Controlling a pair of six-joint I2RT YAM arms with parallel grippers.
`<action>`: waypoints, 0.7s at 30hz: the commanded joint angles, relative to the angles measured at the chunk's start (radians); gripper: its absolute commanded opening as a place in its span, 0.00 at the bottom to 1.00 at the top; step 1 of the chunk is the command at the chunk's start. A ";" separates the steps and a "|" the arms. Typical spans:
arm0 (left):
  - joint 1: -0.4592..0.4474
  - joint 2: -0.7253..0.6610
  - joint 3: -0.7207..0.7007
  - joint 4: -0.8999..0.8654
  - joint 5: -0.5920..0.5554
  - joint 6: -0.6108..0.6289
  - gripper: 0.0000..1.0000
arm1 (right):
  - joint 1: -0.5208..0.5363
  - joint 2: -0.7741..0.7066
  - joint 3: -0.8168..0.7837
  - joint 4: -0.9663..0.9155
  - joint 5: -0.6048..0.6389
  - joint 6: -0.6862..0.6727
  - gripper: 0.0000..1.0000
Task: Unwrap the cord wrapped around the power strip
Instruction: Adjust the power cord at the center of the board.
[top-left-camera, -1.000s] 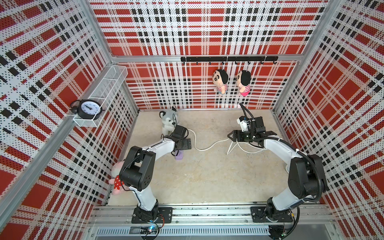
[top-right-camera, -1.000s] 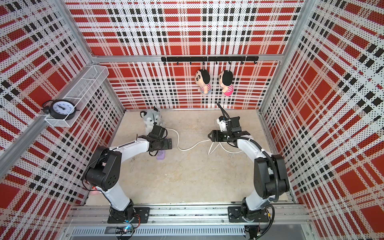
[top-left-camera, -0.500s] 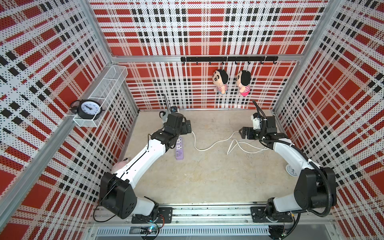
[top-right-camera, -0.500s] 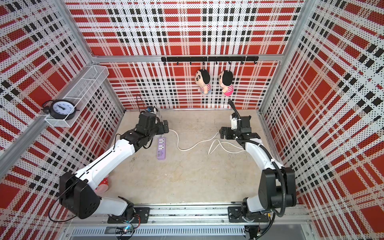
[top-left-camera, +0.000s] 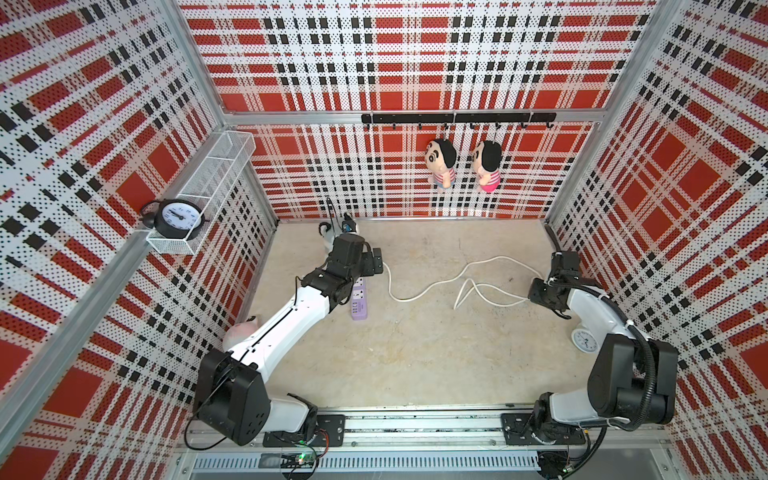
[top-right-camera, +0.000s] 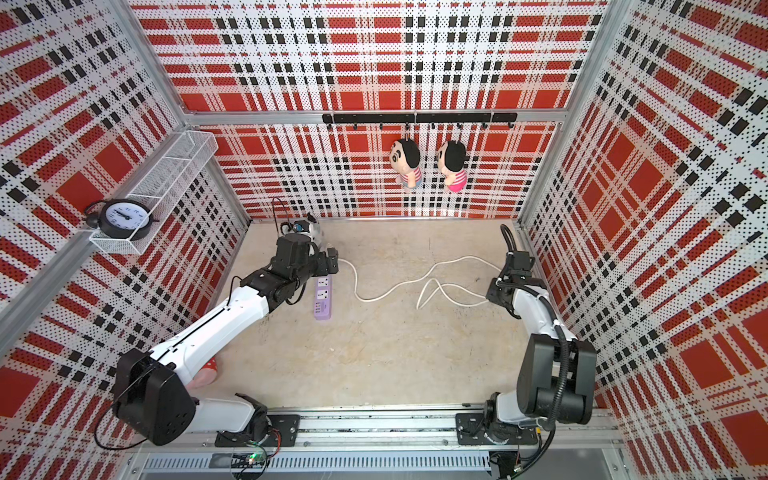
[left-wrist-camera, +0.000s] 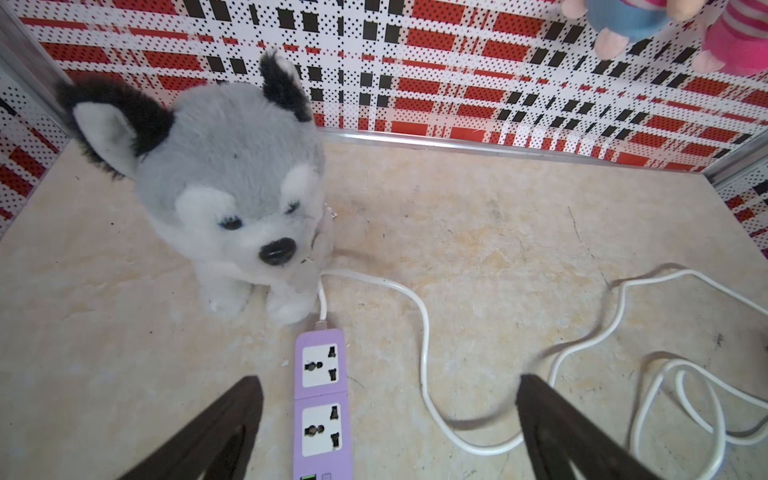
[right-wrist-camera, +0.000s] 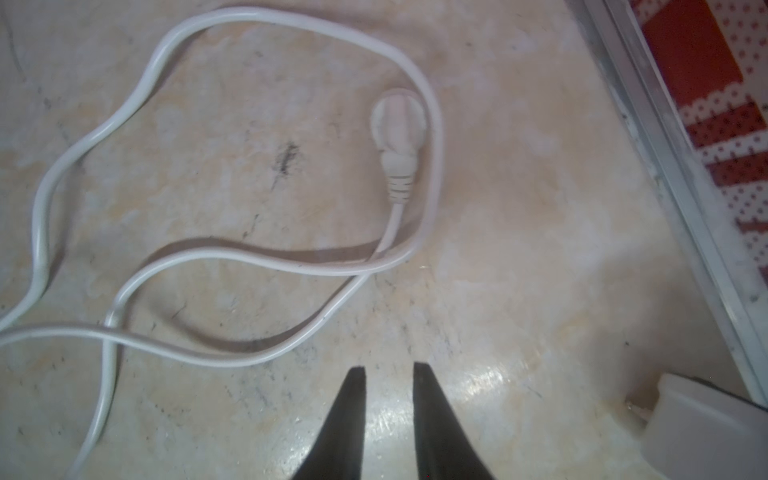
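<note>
The lavender power strip (top-left-camera: 359, 301) (top-right-camera: 323, 300) (left-wrist-camera: 320, 399) lies flat on the floor, sockets up. The white cord (top-left-camera: 436, 282) (top-right-camera: 399, 286) (left-wrist-camera: 424, 345) (right-wrist-camera: 208, 257) leaves the strip's far end and trails in loose loops to the right, with none of it around the strip. Its white plug (right-wrist-camera: 398, 124) rests on the floor inside a loop. My left gripper (top-left-camera: 374, 262) (left-wrist-camera: 386, 380) hangs wide open above the strip, holding nothing. My right gripper (top-left-camera: 535, 291) (right-wrist-camera: 388, 368) hovers near the cord's right end, with a narrow gap between its fingers and nothing in it.
A grey husky plush (left-wrist-camera: 232, 187) (top-left-camera: 328, 232) stands just behind the strip. A small white clock (top-left-camera: 584, 340) lies by the right wall under my right arm. A pink plush (top-left-camera: 241, 330) sits by the left wall. Two dolls (top-left-camera: 440, 166) hang on the back wall.
My left arm lifted off the strip, still open. My right gripper drew back toward the right wall and its jaws narrowed. The cord still lies about where it did.
</note>
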 joint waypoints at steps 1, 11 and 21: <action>0.002 0.004 -0.025 0.056 0.034 0.029 0.98 | -0.058 0.028 -0.029 0.063 0.012 0.034 0.23; 0.013 -0.007 -0.067 0.083 0.052 0.040 0.98 | -0.095 0.181 -0.024 0.247 -0.087 0.099 0.48; 0.011 -0.002 -0.090 0.111 0.070 0.023 0.98 | -0.087 0.254 0.013 0.282 -0.110 0.089 0.45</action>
